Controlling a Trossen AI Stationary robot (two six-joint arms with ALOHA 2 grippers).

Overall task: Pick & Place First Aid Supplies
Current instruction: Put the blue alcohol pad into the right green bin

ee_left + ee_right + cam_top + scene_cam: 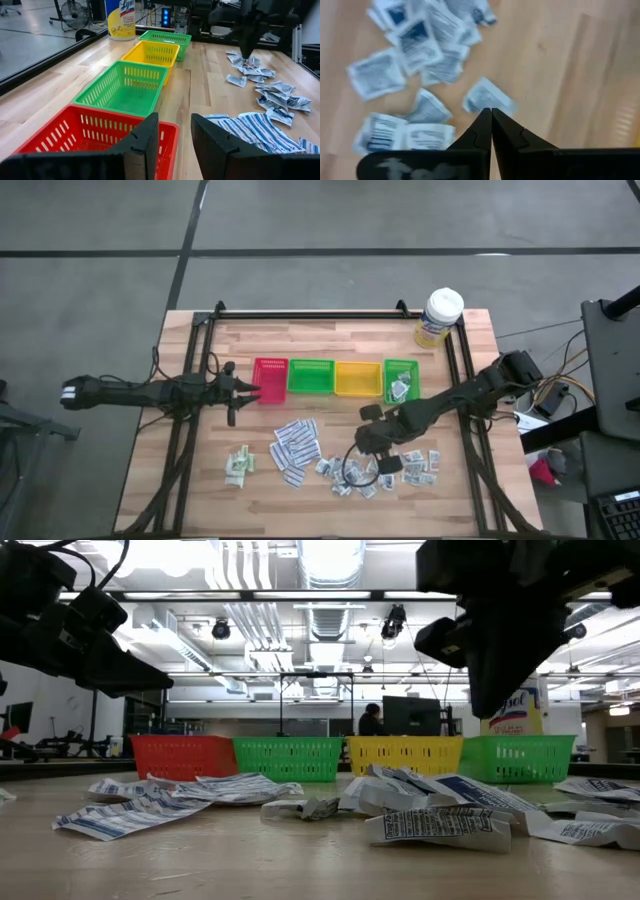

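Note:
The first aid supplies lie flat on the table in three heaps: pale green-white sachets (238, 465), long white printed strips (295, 445) and small grey-white squares (380, 472) (415, 45). A few packets lie in the right-hand green tray (401, 388). My right gripper (386, 459) (491, 113) hangs shut above the heap of squares, clear of the table in the low view (495, 705), with nothing between its fingers. My left gripper (238, 390) (175, 132) is open and level at the near rim of the red tray (90, 130), holding nothing.
Four trays stand in a row: red (270, 380), green (310, 377), yellow (357, 378), green (402, 370). A white-lidded yellow-labelled tub (440, 317) stands at the far right corner. Black rails (205, 360) run along the table's sides. Bare wood lies between the heaps and the trays.

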